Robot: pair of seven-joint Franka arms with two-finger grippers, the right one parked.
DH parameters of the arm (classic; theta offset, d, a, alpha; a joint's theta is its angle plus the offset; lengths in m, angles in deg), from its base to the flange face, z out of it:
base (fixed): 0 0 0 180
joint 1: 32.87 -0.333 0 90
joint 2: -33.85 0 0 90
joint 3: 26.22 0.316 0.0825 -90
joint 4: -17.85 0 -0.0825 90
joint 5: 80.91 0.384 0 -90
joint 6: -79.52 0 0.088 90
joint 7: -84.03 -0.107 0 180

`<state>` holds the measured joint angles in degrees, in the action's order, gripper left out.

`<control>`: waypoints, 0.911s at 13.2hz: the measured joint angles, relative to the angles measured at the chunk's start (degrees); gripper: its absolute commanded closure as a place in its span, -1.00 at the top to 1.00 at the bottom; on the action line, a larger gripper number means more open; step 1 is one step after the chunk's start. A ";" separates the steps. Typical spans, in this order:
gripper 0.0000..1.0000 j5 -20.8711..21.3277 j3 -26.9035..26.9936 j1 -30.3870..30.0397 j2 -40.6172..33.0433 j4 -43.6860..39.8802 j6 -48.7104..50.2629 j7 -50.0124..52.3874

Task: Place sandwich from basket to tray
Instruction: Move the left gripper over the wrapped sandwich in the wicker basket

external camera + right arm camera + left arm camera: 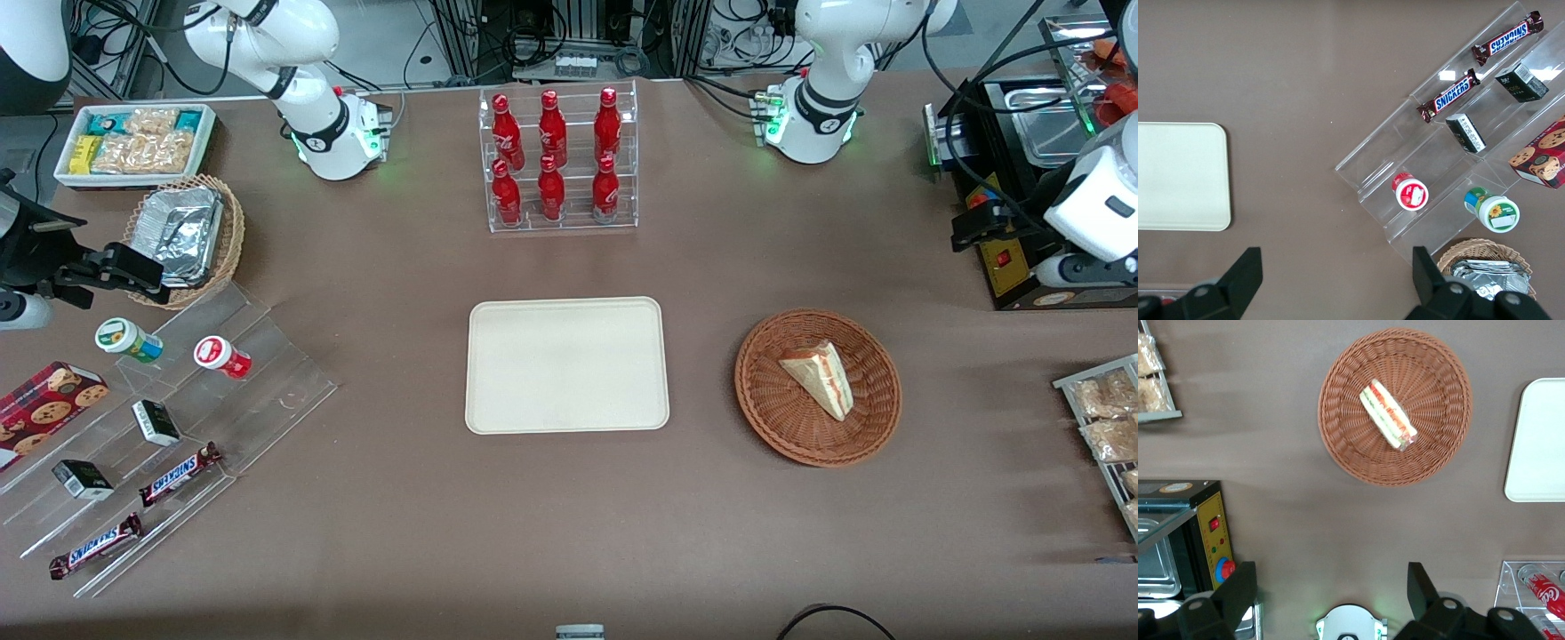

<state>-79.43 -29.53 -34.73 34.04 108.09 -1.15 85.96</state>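
Observation:
The sandwich (822, 378), a pale wedge with red and green filling, lies in the round reddish-brown wicker basket (772, 418). The cream tray (566, 364) lies bare beside the basket, toward the parked arm's end. My left gripper (978, 224) hangs high above the table, farther from the front camera than the basket, over a black appliance. In the left wrist view the gripper (1330, 587) is open and empty, its fingers (1238, 587) wide apart. That view also shows the sandwich (1388, 415), the basket (1345, 443) and an edge of the tray (1538, 440).
A black appliance with a yellow panel (1003, 267) stands under the gripper. A wire rack of bagged snacks (1102, 418) lies at the working arm's end. A clear rack of red bottles (558, 160) stands farther from the camera than the tray. Acrylic steps with snacks (178, 427) lie toward the parked arm's end.

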 measured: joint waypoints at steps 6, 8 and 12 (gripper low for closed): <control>0.99 -0.03 0.16 0.88 0.87 3.83 -5.39 4.11; 0.99 -0.03 0.06 1.83 2.55 8.17 -12.76 12.02; 0.99 -0.09 -0.14 4.27 4.34 21.19 -31.80 30.25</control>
<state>-79.52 -29.67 -30.46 38.38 129.27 -32.95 116.21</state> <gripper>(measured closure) 0.004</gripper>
